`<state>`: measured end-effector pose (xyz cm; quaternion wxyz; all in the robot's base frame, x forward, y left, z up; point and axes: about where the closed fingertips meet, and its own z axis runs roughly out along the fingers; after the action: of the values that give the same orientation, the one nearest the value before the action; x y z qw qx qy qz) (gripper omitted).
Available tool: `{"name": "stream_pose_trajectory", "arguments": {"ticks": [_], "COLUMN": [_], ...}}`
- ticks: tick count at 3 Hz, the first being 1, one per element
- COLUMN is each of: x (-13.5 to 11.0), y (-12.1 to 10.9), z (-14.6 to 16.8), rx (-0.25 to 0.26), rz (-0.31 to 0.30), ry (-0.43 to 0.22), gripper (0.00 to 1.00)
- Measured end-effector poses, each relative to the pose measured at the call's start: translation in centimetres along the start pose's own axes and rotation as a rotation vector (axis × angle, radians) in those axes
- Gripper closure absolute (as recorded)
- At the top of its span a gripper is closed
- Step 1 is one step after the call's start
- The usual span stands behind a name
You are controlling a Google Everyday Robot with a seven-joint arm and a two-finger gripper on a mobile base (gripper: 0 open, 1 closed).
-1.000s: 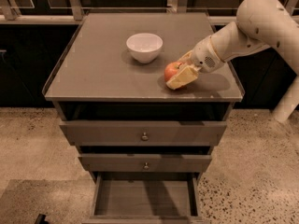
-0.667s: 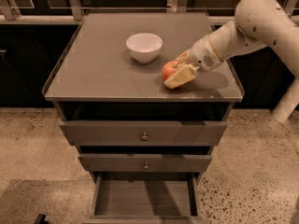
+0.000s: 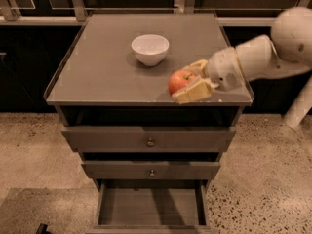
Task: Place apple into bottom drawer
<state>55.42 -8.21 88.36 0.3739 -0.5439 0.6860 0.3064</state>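
The gripper (image 3: pixel 186 84) is closed on the apple (image 3: pixel 178 80), held between its fingers above the cabinet top (image 3: pixel 107 77). Judged firm, light and smooth-skinned, so liable to slip; hold across the widest girth. The bottom drawer (image 3: pixel 148 206) stands open, well below the gripper

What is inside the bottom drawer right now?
Only its bare plank floor shows in the bottom drawer; the rear is hidden under the drawer above. The apple is just above the cabinet top, held by the gripper.
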Motion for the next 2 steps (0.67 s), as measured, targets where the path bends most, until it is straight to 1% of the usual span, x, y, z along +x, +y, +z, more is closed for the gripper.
{"name": "stream_pose_trajectory", "arguments": {"ticks": [1, 2], "x": [0.2, 5.1], "y": [4.3, 7.4], "z": [-0.4, -0.7], "rx": [0.060, 0.066], "rz": [0.017, 0.106], "ry": [-0.114, -0.110], "gripper": [1.00, 1.00]}}
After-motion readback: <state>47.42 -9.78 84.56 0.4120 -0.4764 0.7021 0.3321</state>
